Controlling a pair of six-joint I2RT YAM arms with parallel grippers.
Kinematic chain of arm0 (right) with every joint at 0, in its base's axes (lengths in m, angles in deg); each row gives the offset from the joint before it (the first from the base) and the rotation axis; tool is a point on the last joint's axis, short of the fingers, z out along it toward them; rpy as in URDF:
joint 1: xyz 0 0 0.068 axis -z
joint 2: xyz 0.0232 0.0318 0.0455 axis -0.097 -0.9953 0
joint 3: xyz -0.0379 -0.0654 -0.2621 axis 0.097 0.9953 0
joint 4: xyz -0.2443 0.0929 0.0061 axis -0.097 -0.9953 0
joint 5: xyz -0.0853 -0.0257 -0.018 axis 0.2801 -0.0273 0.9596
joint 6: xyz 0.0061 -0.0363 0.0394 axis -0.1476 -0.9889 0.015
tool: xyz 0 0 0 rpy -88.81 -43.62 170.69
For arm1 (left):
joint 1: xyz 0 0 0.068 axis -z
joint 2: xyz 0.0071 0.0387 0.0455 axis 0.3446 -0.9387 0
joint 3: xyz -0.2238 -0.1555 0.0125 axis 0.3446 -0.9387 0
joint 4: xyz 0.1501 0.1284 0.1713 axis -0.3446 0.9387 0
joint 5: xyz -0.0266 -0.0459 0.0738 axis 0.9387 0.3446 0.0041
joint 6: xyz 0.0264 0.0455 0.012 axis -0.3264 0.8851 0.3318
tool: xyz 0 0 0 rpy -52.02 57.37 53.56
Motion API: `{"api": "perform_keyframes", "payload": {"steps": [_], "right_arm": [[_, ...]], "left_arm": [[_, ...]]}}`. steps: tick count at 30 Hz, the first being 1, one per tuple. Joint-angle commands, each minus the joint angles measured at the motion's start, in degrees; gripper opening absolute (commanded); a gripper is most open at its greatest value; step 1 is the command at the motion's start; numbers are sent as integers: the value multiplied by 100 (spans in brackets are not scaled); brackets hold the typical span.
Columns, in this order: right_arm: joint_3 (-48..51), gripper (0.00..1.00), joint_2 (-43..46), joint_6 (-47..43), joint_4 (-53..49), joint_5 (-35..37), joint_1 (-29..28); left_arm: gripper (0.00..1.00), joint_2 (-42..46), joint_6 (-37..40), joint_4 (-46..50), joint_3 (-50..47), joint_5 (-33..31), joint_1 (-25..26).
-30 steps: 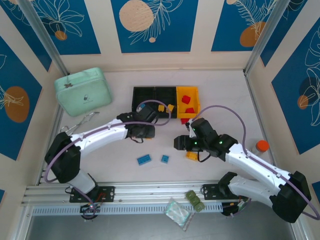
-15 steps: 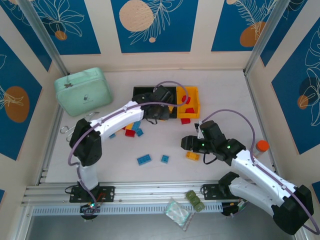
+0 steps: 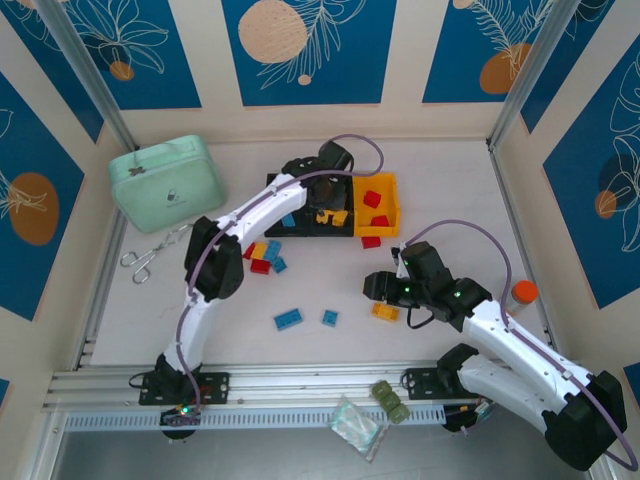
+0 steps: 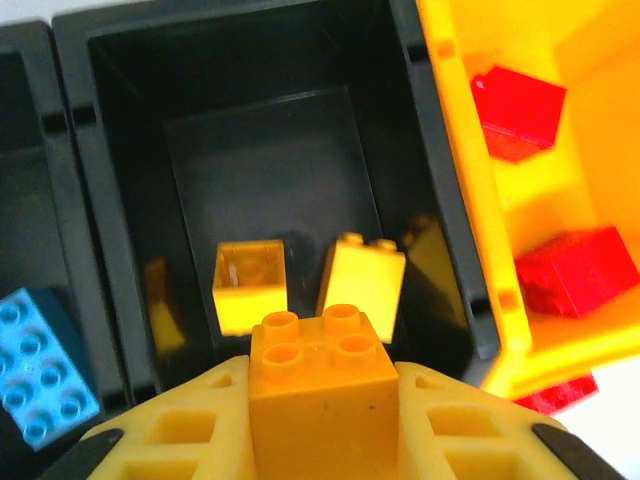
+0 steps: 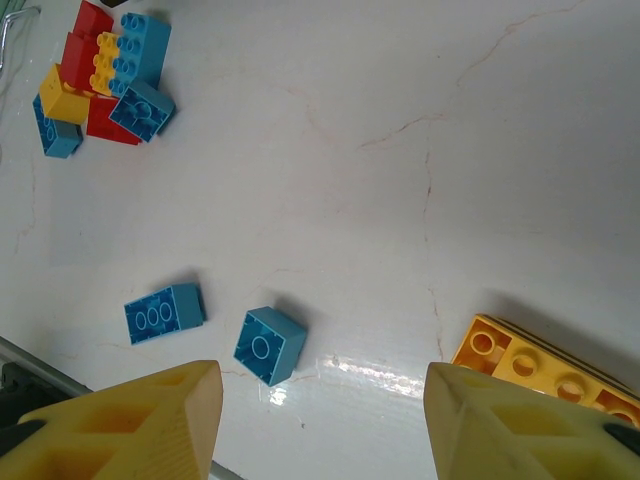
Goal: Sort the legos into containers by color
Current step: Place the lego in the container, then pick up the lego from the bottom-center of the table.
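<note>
mint-green case (image 3: 165, 185) far left; metal scissors (image 3: 152, 255) just below it; orange cap (image 3: 524, 292) right; olive lump (image 3: 390, 400) near rail

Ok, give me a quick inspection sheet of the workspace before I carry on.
Surface: pale marbled table.
Job's things: middle black bin holds two yellow bricks, yellow bin red bricks, left black bin a blue brick; mixed pile, two blue bricks, long yellow brick and lone red brick loose on the table.
Clutter: mint case, scissors-like tool, orange-red cap; olive lump and plastic bag by the front rail.
Hands: left hand shut on a yellow brick above the middle black bin; right hand open, empty.
Cables: purple cable looping off each arm.
Surroundings: blue leaf-print wall panels.
</note>
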Motion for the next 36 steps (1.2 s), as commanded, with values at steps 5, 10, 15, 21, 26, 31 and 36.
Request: {"api": "perform_keyframes", "payload": {"steps": [5, 10, 15, 21, 26, 31, 36], "right_arm": [[37, 56, 86, 83, -157, 51, 38], [51, 56, 142, 101, -195, 77, 47], [32, 56, 134, 93, -242, 111, 73], [-21, 61, 77, 118, -338, 169, 91], [-173, 64, -103, 207, -770, 432, 95], [-406, 68, -437, 541, -1571, 836, 109], [-458, 75, -728, 910, -1978, 971, 83]], "left_arm": [[31, -976, 314, 670, 1544, -19, -123], [35, -1208, 347, 627, 1796, 25, -208], [53, -1132, 391, 591, 1800, 112, -225], [59, -705, 435, 655, 1613, 246, -173], [60, 338, 433, 106, 326, 484, -58], [62, 1563, 348, -657, -1495, 943, 25], [63, 2824, 152, -1522, -3449, 1579, 53]]}}
